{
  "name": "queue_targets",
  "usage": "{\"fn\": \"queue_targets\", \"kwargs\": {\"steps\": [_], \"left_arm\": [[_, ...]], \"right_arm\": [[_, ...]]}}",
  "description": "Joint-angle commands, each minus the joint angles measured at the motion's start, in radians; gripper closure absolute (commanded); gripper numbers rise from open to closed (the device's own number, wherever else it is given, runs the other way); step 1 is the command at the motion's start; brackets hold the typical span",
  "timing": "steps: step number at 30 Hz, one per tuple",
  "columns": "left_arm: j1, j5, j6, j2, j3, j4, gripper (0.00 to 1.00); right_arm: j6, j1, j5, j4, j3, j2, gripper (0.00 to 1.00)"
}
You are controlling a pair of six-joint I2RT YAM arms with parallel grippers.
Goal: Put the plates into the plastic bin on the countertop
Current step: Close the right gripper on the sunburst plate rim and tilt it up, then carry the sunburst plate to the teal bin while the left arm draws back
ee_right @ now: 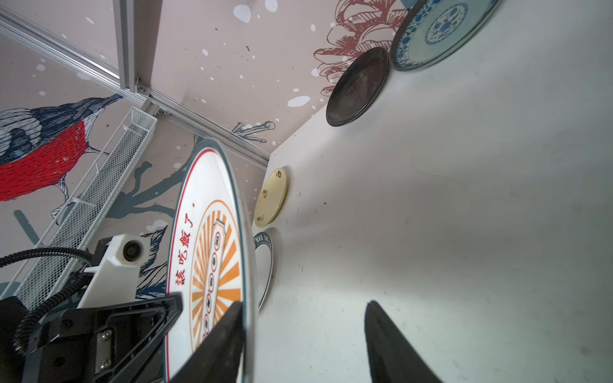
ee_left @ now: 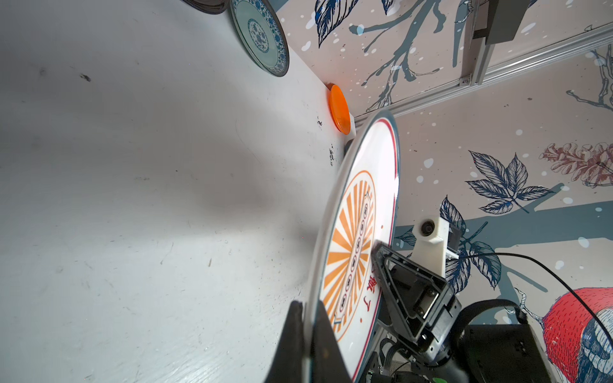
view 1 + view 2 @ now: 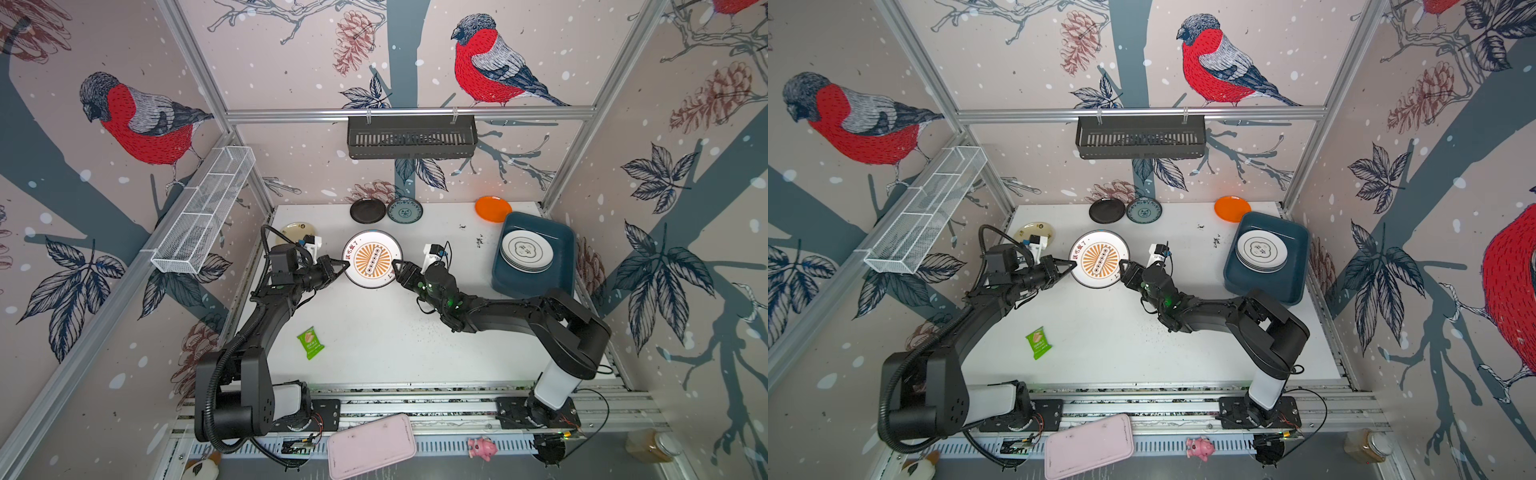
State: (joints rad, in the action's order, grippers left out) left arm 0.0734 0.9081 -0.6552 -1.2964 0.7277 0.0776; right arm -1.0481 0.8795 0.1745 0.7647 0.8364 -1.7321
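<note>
The orange sunburst plate (image 3: 372,259) (image 3: 1099,259) hangs above the countertop (image 3: 395,332). My left gripper (image 3: 346,266) (image 2: 308,303) is shut on its left rim. At the right rim my right gripper (image 3: 395,264) (image 1: 304,303) is open: one finger lies on the plate's face (image 1: 209,248), the other stands well apart below. The teal-blue plastic bin (image 3: 559,237) (image 3: 1293,241) at the right holds a stack of white dark-rimmed plates (image 3: 527,250). Black (image 3: 368,210), teal-patterned (image 3: 404,210), orange (image 3: 493,209) and cream (image 3: 296,232) plates lie at the back. A dark-ringed plate (image 1: 265,265) lies under my left arm.
A green snack packet (image 3: 310,342) lies front left on the countertop. A black slotted basket (image 3: 411,137) hangs on the back rail and a white wire-mesh basket (image 3: 203,210) on the left wall. A pink tray (image 3: 371,445) sits beyond the front rails.
</note>
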Motion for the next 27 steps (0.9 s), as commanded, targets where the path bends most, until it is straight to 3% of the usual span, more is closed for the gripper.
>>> {"fn": "queue_targets", "kwargs": {"steps": [1,5,9,13,15,19,27], "left_arm": [[0.005,0.021,0.004,-0.001,0.007,0.025,1.00],[0.004,0.021,0.009,-0.007,0.008,0.019,1.00],[0.004,0.021,0.008,-0.013,0.009,0.015,1.00],[0.006,0.023,0.005,-0.020,0.009,0.013,0.82],[0.007,0.023,0.005,-0.017,0.008,0.013,0.53],[0.008,-0.029,0.044,0.002,0.018,-0.041,0.06],[0.003,-0.174,0.142,0.086,0.055,-0.173,0.04]], "right_arm": [[-0.010,-0.003,-0.027,0.037,0.009,-0.009,0.55],[-0.031,-0.012,-0.039,0.045,0.001,-0.022,0.78],[-0.041,-0.016,-0.043,0.040,-0.001,-0.023,0.94],[-0.059,-0.017,-0.025,0.018,0.003,-0.023,0.97],[-0.068,-0.021,-0.024,0.014,0.003,-0.023,0.97],[-0.085,-0.028,-0.016,0.013,-0.011,-0.017,0.98],[-0.118,-0.094,0.040,0.017,-0.110,0.081,0.98]]}}
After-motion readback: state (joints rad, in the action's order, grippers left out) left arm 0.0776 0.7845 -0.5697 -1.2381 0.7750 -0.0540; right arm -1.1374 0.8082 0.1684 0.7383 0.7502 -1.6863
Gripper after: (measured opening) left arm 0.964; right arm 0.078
